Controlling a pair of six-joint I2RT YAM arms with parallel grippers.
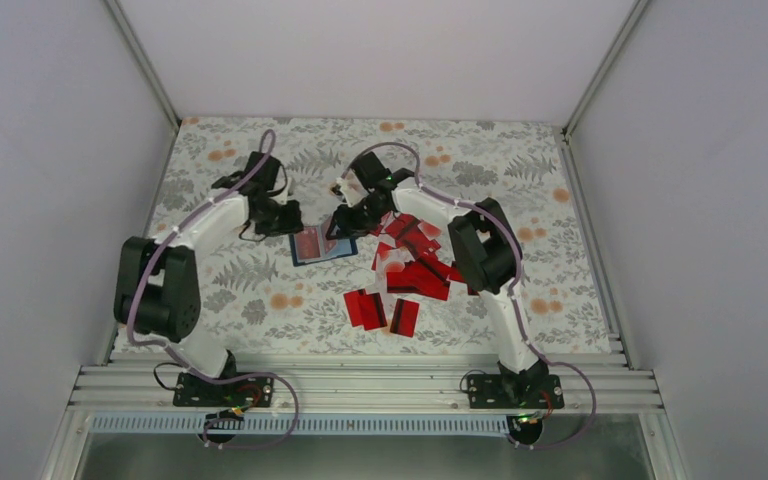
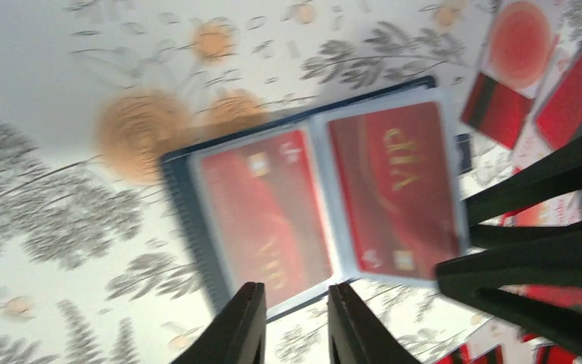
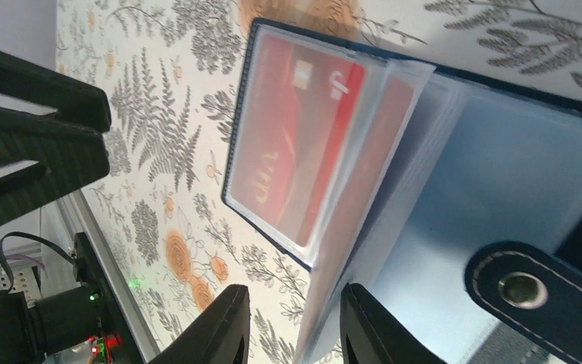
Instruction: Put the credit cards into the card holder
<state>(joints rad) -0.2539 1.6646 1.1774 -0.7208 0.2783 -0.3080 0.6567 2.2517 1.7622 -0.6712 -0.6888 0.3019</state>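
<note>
The navy card holder lies open on the floral table between both grippers. In the left wrist view the holder shows two red cards in clear sleeves. My left gripper is open and empty, just above the holder's near edge. My right gripper is open, and a raised clear sleeve page stands between its fingers, close to the right one. One card sits in the left sleeve. Several loose red cards lie in a pile to the right.
Three more red cards lie nearer the front edge. The holder's snap strap hangs at the right. My right gripper's black fingers cross the left wrist view. White walls enclose the table on three sides.
</note>
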